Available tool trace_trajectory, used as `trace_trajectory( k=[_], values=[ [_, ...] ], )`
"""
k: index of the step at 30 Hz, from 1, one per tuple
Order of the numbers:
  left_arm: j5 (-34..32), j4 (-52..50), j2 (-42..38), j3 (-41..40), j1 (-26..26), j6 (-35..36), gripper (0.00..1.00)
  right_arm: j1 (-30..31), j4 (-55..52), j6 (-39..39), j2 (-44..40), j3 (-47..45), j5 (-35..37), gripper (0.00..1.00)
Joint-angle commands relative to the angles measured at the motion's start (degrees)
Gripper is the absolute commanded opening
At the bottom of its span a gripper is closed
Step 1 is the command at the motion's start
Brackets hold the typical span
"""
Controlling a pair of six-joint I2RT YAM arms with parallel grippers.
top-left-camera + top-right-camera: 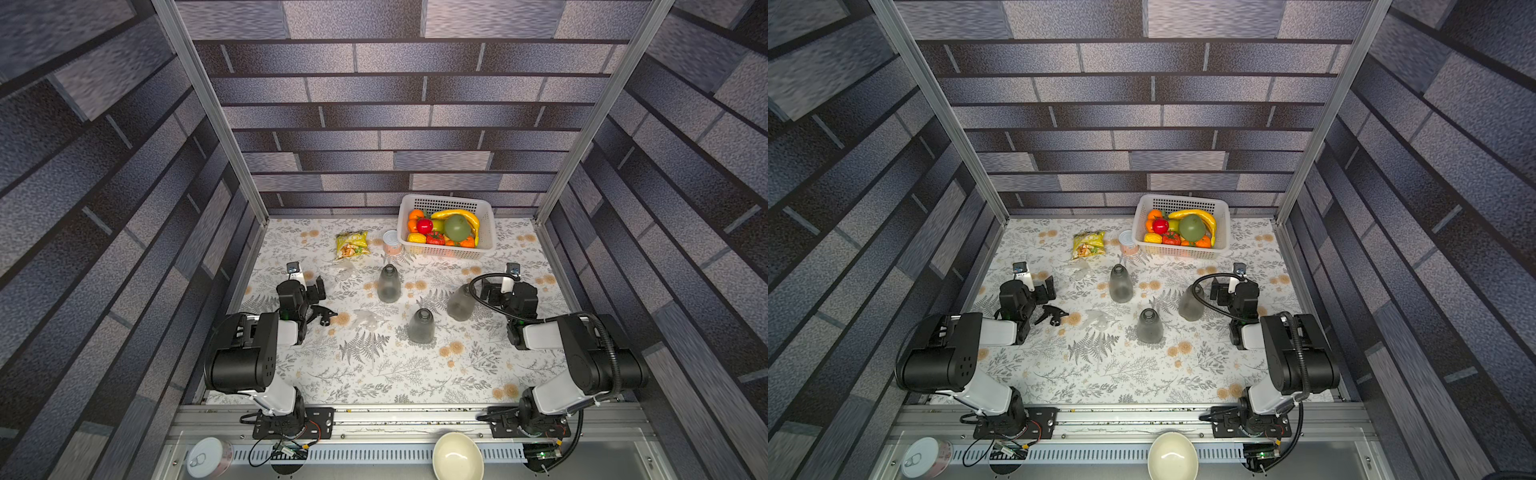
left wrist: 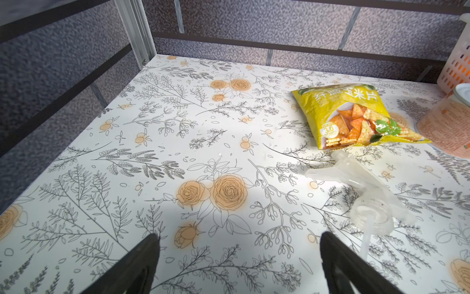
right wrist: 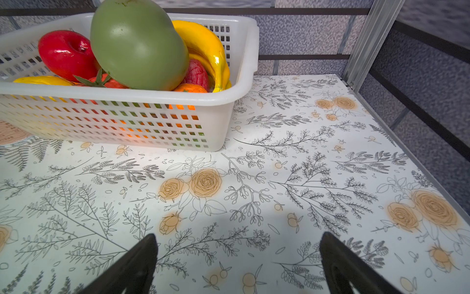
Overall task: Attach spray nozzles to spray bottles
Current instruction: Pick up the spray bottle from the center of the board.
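Three bottles stood open-necked mid-table. Black nozzle and two clear nozzles lay toward the left edge, none fitted. Left gripper and right gripper both gaped wide, empty.

Risks: a dip tube missing the neck could tip a light bottle, and the right arm's cable looped close by one.

Left wrist showed the far clear nozzle sharply; top views barely did. Right wrist saw the basket and no bottles.

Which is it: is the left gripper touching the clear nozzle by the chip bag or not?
Apart. In the left wrist view the left gripper is open, and table shows between its nearer finger and the clear nozzle.
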Motion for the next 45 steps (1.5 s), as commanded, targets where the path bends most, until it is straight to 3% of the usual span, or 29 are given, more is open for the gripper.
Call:
trace_trajectory(
  k=[1, 13, 22, 26, 30, 33, 36, 39, 40, 42, 45],
  values=[
    [-1.25, 0.35, -0.72, 0.46, -0.32, 1.51, 1.00, -0.37, -0.31, -0.22, -0.63, 0.54, -0.35, 1.00],
    [0.75, 0.13, -0.72, 0.53, 0.74, 0.77, 1.00, -0.38, -0.31, -0.29, -0.63, 0.56, -0.37, 1.00],
    [-1.36, -0.36, -0.85, 0.83, 0.71, 0.07, 1.00, -0.38, -0.16, -0.18, -0.60, 0.58, 0.04, 1.00],
    [-3.06, -9.87, -9.55, 2.41, 0.13, 0.18, 1.00, -0.44, -1.49, 1.82, -1.82, 0.95, 6.41, 1.00],
    [-7.83, -25.56, -24.90, 6.14, -0.89, -2.98, 1.00, -0.44, -23.79, 4.78, -11.90, 9.13, 15.12, 1.00],
    [-10.09, -38.35, -35.77, 12.08, -1.73, -8.32, 1.00, -0.36, -36.04, 7.81, -19.80, 15.08, 16.41, 1.00],
    [-13.62, -55.42, -42.77, 20.81, -2.28, -19.86, 1.00, -0.32, -52.18, 16.21, -27.26, 23.05, 17.15, 1.00],
    [-6.59, -69.35, -48.49, 28.65, 0.34, -29.99, 1.00, -0.44, -64.76, 30.75, -33.95, 28.56, 17.00, 1.00],
    [-4.75, -71.72, -50.68, 29.25, 1.53, -31.84, 1.00, -0.50, -66.20, 34.17, -35.80, 28.79, 14.76, 1.00],
    [-1.59, -66.54, -57.04, 26.00, 3.90, -32.07, 1.00, -0.71, -65.12, 30.99, -37.78, 29.73, 5.36, 0.86],
    [1.03, -65.46, -64.11, 24.20, 8.09, -35.96, 1.00, -0.61, -78.89, 28.57, -33.95, 39.34, -2.89, 0.74]
  ],
)
